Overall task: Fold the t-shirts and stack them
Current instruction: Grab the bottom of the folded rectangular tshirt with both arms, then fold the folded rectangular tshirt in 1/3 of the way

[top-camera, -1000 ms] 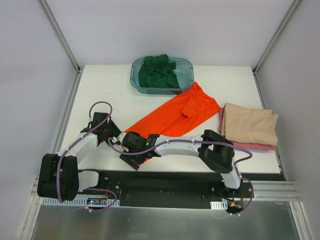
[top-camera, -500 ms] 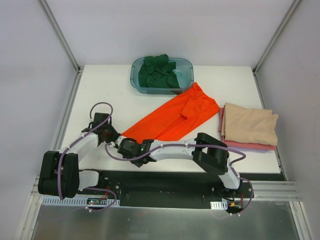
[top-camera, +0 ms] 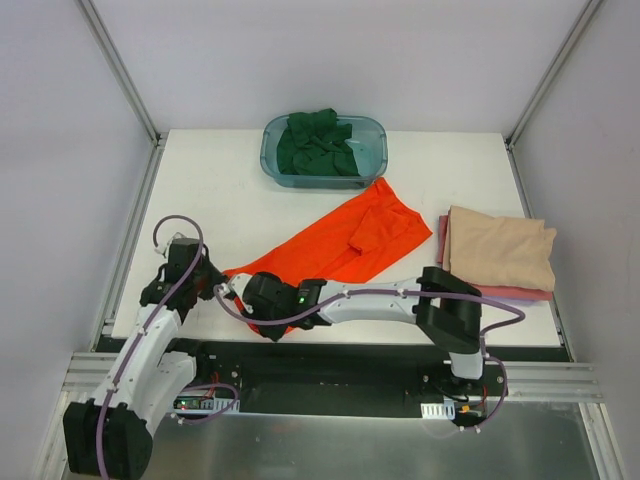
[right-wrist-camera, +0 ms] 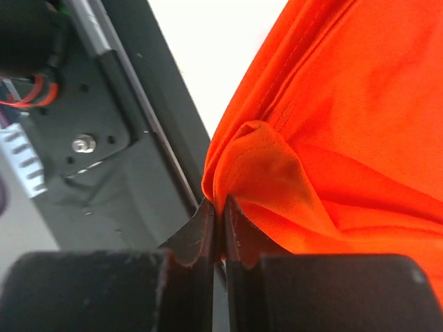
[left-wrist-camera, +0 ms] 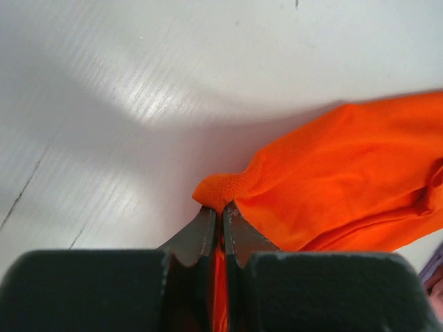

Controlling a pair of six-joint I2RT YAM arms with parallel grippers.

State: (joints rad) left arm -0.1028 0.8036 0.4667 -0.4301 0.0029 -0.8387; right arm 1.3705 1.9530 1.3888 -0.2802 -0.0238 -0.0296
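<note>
My left gripper and right gripper both clamp one orange shirt; one green shirt fills one tub, and one beige shirt lies folded.

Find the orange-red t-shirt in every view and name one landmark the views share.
Top external: the orange-red t-shirt lies diagonally across the white table, below the teal tub.
Left wrist: right half, its corner pinched in the left gripper.
Right wrist: right side, its edge pinched in the right gripper.
Shared landmark: the white table beside the cloth.
</note>
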